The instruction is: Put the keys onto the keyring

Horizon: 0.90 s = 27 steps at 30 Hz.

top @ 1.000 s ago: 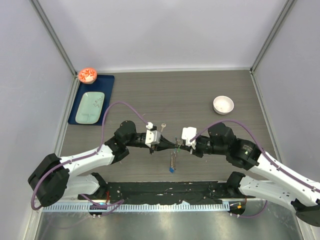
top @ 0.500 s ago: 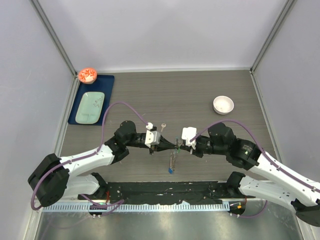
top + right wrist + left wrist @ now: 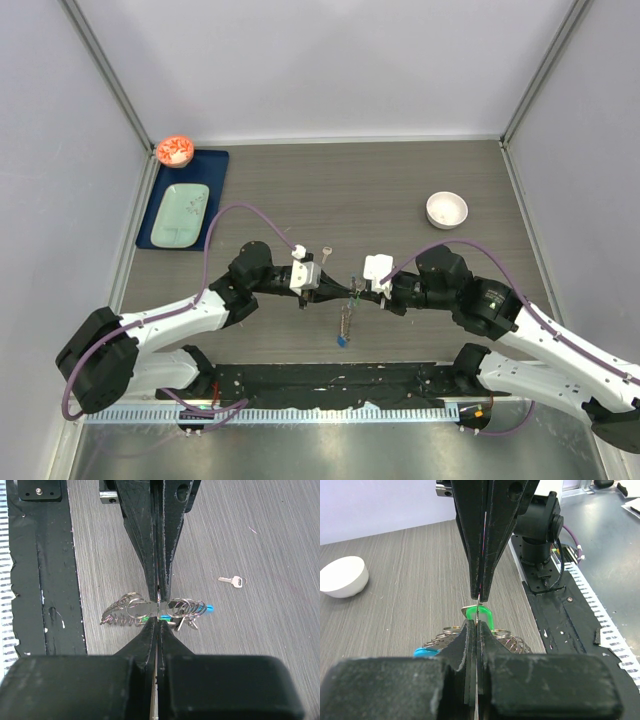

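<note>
The keyring (image 3: 345, 318), a silvery chain of rings, is held up between both grippers. Its dark-blue tag (image 3: 343, 341) is at the near end and its light-blue strap (image 3: 206, 608) at the far end. My left gripper (image 3: 343, 290) and right gripper (image 3: 356, 290) are both shut and meet tip to tip on one thin ring seen edge-on (image 3: 478, 611). The green-headed key (image 3: 484, 614) sits right at that meeting point; I cannot tell whether either pair of jaws pinches it. The plain silver key (image 3: 326, 252) (image 3: 231, 581) lies flat on the table just beyond the grippers.
A white bowl (image 3: 446, 210) (image 3: 342, 576) stands at the right. A blue mat (image 3: 222, 160) with a pale green plate (image 3: 180, 214) lies at the far left, beside an orange-filled bowl (image 3: 174, 150). The black base plate (image 3: 330, 378) runs along the near edge.
</note>
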Available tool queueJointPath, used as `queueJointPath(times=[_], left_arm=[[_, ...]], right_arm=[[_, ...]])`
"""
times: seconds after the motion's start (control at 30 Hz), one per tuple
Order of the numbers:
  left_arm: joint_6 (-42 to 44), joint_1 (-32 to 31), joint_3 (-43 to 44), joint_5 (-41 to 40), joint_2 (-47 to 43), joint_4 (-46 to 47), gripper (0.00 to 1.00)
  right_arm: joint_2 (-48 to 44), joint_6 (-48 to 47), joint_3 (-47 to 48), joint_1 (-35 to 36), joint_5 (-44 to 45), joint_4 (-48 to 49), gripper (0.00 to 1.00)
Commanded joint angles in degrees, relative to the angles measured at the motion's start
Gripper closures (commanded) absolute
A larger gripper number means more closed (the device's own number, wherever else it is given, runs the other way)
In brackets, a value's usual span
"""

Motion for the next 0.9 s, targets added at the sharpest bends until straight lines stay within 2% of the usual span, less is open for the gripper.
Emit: queueJointPath(times=[0.0, 0.87], left_arm=[[0.1, 0.3, 0.4, 0.7, -1.2, 4.1, 1.0], [-0.5, 0.2, 0.8, 3.1, 0.1, 5.6, 1.0]], right_arm=[[0.1, 0.8, 1.2, 0.4, -0.6, 1.4, 0.99], [2.0, 1.3, 2.0, 0.3, -2.6, 2.4, 0.99]])
